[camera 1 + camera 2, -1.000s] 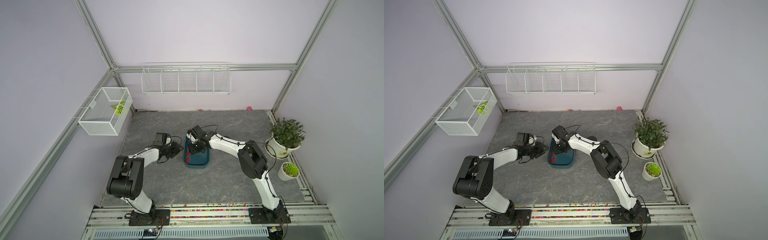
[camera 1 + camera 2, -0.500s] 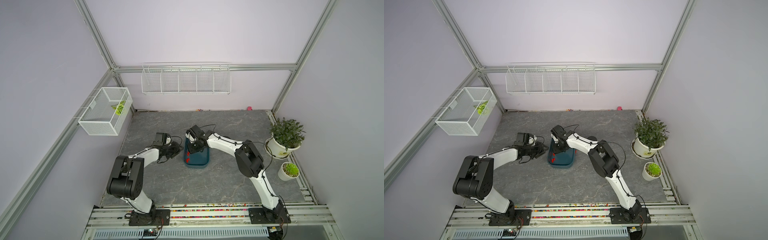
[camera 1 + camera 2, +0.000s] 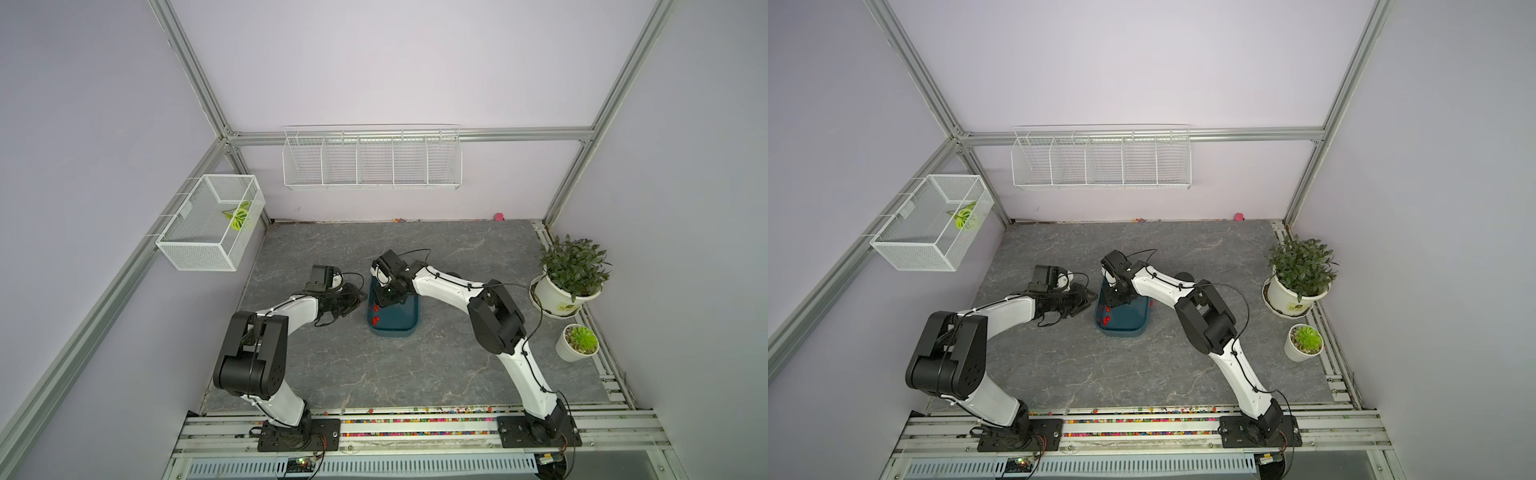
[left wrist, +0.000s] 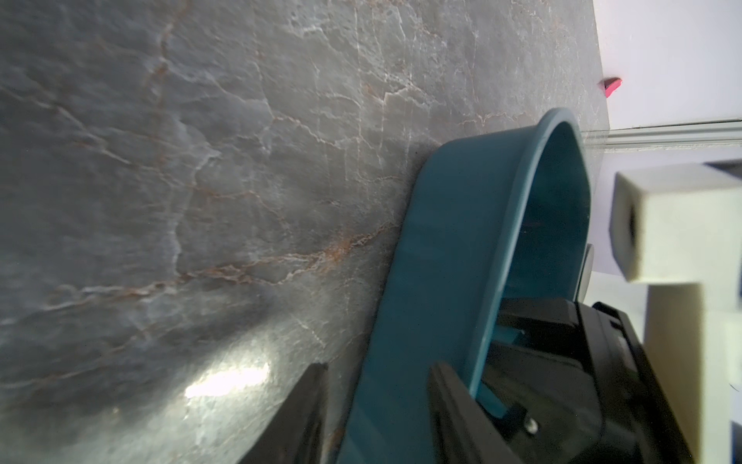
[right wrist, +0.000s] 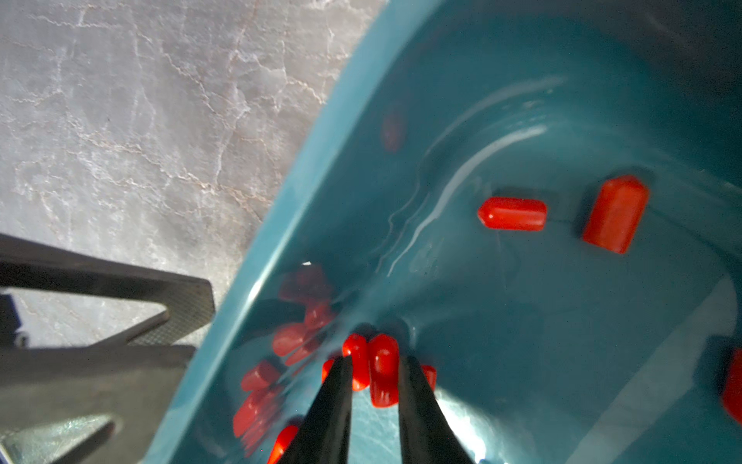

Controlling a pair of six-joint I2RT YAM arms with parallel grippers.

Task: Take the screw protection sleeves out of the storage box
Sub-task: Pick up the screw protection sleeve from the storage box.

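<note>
Straddling two sleeves (image 5: pixel 383 373): right claw (image 5: pixel 375 361)

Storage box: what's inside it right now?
Loose red sleeves on the storage box floor, two between the right tool's tips. Any under the tool are hidden.

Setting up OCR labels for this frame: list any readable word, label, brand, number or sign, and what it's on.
No text can be read in any view.
On the white pot of the large plant: a small greenish mark low on its side, too small to read.
On the storage box and the screw protection sleeves: no print visible.
</note>
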